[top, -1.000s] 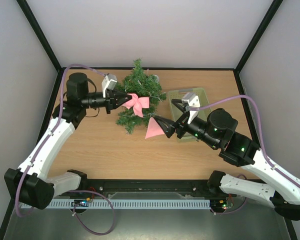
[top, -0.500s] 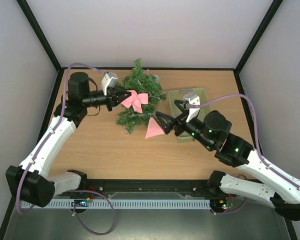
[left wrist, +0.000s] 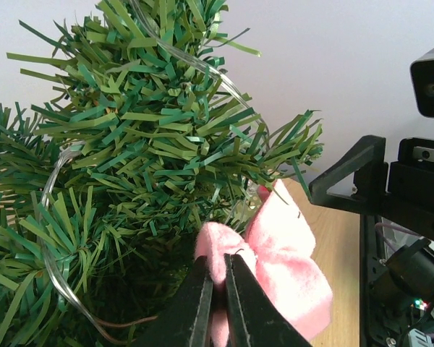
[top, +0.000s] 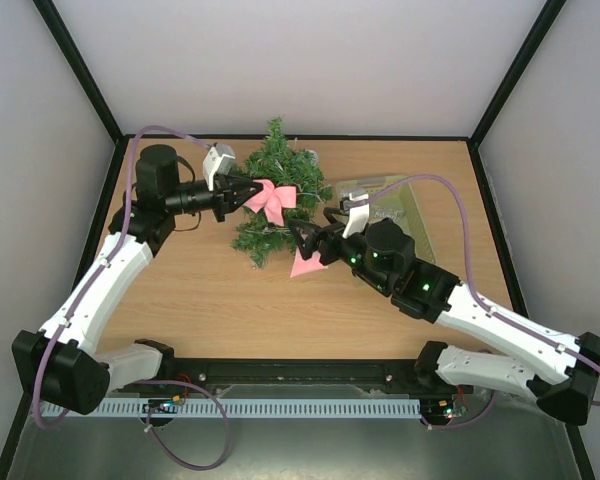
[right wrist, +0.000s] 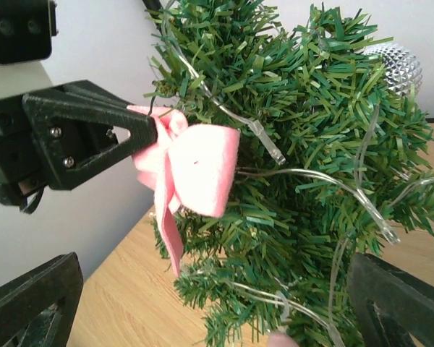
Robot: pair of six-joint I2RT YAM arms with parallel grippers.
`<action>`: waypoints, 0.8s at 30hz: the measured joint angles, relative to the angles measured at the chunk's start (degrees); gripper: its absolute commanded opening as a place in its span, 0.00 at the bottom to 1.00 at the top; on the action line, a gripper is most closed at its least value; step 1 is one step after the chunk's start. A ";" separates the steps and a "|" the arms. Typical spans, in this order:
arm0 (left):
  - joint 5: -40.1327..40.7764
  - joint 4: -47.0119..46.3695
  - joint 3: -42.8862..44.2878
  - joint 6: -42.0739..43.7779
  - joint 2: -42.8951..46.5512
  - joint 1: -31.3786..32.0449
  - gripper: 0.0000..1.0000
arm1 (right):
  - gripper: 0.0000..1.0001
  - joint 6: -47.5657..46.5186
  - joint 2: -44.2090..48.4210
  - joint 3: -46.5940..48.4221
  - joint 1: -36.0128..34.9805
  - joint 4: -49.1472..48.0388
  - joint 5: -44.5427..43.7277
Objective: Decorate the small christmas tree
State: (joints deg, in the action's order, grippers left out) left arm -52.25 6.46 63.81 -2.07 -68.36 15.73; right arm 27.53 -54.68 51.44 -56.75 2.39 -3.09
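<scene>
**Position of the work.** The small christmas tree (top: 275, 170) sits at the far middle of the bench (top: 210, 300). In the overhead view its long axis runs near to far, tip toward the back wall. Whether it stands or leans cannot be told for certain. A clear string of lights (right wrist: 264, 144) is wound through the branches, and a silver ball (right wrist: 399, 65) sits among them.

**Governing relation.** The tree lies between the two arms. The left tool (left wrist: 218, 266) meets it from the left side. The right tool (top: 308, 238) faces it from the near right, close to the lower branches but apart from them. The left arm is the nearer and is the one at the branches.

**Left tool.** It is clenched on a pink bow (left wrist: 286, 253), pinching the knot. The bow rests against the outer needles on the tree's left flank. Whether it is hooked onto a branch cannot be told.

**Right tool.** The jaws stand fully spread and hold nothing. The wrist view looks straight between them at the tree and the bow. A second pink piece (top: 304, 264) lies on the bench just beside this tool, and contact cannot be confirmed.

**Judgement.** The bow is being seated, and the next move turns on its catching in the needles.
</scene>
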 measured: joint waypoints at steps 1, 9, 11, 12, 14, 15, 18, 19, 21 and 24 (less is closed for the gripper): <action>-0.02 -0.13 -0.11 -0.04 0.00 0.00 0.07 | 0.97 0.39 -0.57 0.00 0.00 -0.76 -0.20; -0.02 -0.70 -0.28 -0.13 0.00 0.00 0.07 | 0.87 3.26 -7.76 0.22 -0.02 -4.98 -2.73; -0.02 -0.94 -0.28 -0.15 0.00 0.00 0.08 | 0.86 3.52 -9.09 0.39 0.00 -5.07 -3.61; -0.04 -1.01 -0.31 -0.20 0.00 0.00 0.08 | 0.85 3.58 -9.57 0.46 0.00 -5.09 -4.00; -0.07 -1.03 -0.31 -0.33 0.00 0.00 0.08 | 0.84 3.61 -10.01 0.46 0.00 -5.27 -4.72; -0.04 -1.05 -0.35 -0.33 0.00 0.00 0.08 | 0.83 3.63 -10.05 0.48 0.00 -5.42 -4.96; -0.04 -1.07 -0.57 -0.35 0.00 0.00 0.08 | 0.83 3.82 -10.05 0.70 0.00 -5.73 -5.38; -0.04 -1.07 -0.59 -0.35 0.00 0.00 0.08 | 0.84 4.00 -10.05 0.90 0.00 -5.75 -5.49; -0.07 -1.09 -0.59 -0.35 0.00 0.00 0.08 | 0.87 4.26 -10.03 1.29 0.00 -5.86 -5.64; -0.07 -1.31 -0.59 -0.35 0.00 0.00 0.08 | 0.88 4.68 -9.86 1.42 0.00 -6.71 -6.10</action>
State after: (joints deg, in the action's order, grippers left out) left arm -52.31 5.15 63.22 -2.42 -68.36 15.73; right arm 32.21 -64.53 52.86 -56.75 -4.32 -9.19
